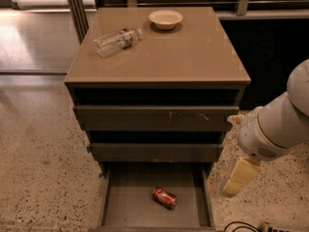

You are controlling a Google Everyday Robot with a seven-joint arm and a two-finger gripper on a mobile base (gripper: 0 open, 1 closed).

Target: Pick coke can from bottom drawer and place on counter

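The coke can (164, 197) lies on its side on the grey floor of the open bottom drawer (130, 207), a little right of its middle. The tan counter (188, 57) tops the cabinet above it. My gripper (238, 179) hangs at the end of the white arm at the right, outside the drawer's right wall and above floor level, to the right of the can. It holds nothing that I can see.
A clear water bottle (117, 40) lies on its side on the counter's back left. A white bowl (165, 18) stands at the back middle. Two upper drawers (154, 117) are nearly closed. Black cables (241, 225) lie on the floor at the bottom right.
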